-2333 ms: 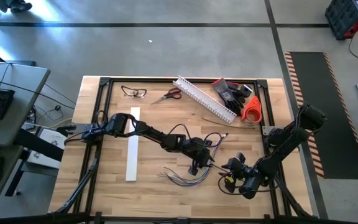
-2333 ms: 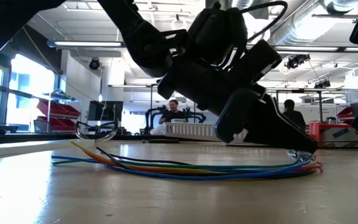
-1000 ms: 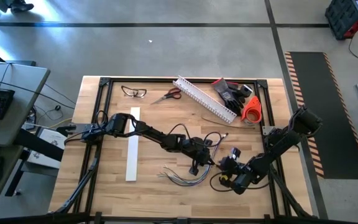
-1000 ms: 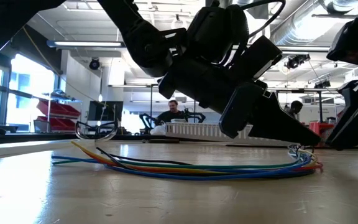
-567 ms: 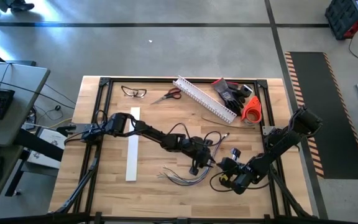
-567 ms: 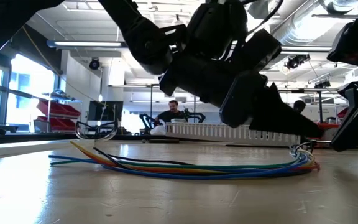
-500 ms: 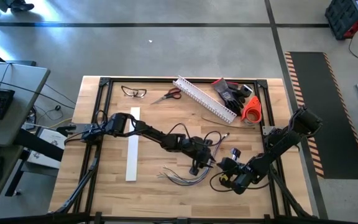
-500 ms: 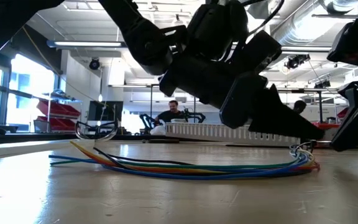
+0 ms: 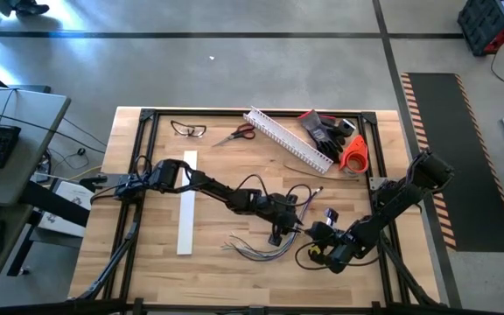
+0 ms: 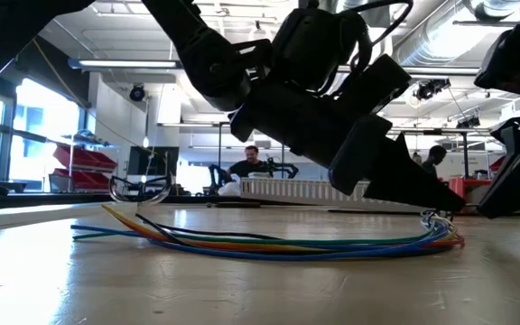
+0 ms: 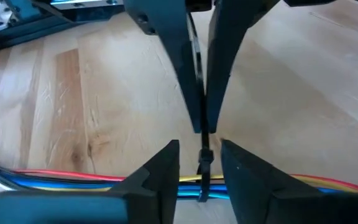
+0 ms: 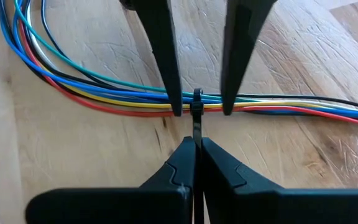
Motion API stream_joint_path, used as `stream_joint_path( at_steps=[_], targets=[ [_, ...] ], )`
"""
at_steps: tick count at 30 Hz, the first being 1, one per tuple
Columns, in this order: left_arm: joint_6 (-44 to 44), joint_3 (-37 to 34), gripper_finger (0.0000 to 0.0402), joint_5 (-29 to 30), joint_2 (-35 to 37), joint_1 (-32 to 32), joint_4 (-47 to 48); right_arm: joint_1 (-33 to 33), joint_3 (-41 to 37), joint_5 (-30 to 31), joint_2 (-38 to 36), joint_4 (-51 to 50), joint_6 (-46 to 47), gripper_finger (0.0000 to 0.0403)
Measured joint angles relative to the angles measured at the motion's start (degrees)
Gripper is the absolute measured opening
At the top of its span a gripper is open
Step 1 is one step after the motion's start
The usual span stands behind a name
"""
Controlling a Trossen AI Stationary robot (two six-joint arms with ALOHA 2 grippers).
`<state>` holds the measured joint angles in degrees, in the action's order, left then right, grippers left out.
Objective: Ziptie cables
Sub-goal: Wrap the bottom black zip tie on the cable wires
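The cables (image 9: 256,252) lie in a loose curved bundle on the wooden table, also seen in the low view (image 10: 287,244). A dark ziptie (image 12: 196,99) is looped round the cables (image 12: 73,87) near their right end. My left gripper (image 9: 280,234) reaches in from the left. It is open, one fingertip (image 12: 176,109) on each side of the ziptie (image 11: 202,163). My right gripper (image 12: 196,142) comes from the right (image 9: 315,233) and is shut on the ziptie. My left gripper's fingertips (image 12: 227,109) end at the cables on either side of the ziptie's loop; I cannot tell whether they touch the wires. My right gripper pinches the ziptie's free tail (image 12: 196,129) between its two fingers, close behind the loop. The fingers slant down from the table's right and lie along the tail. The tail runs straight from the bundle, which rests on the table.
At the far side lie a white slotted channel (image 9: 289,140), scissors (image 9: 236,134), glasses (image 9: 188,129), dark gloves (image 9: 326,129) and an orange roll (image 9: 354,154). A white strip (image 9: 186,203) lies at the left. A black cord loops (image 9: 303,192) behind the grippers. People show in the room beyond.
My right gripper came in from the near right toward the ziptie, then kept still. In the low view my left gripper's fingertips rose a little above the bundle's right end and have come back down to it. The cables have stayed where they were.
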<state>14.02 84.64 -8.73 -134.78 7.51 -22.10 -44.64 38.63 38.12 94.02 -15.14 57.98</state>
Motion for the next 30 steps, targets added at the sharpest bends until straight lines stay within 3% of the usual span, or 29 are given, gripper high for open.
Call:
stream_joint_path(
  at_steps=[16,20,30],
  targets=[
    [1.3,-0.1,0.0036,0.1,-1.6,0.0,-1.7,0.0,0.0,-0.4,0.0,0.8,0.0,0.0],
    [2.6,-0.1,0.0042,-3.0,-1.4,0.0,-1.6,0.0,0.0,-0.6,0.0,0.9,0.1,0.0],
    [1.7,-0.1,0.0086,-2.8,-1.4,0.0,-1.8,0.0,0.0,-0.6,0.0,0.8,0.2,0.0]
  ],
)
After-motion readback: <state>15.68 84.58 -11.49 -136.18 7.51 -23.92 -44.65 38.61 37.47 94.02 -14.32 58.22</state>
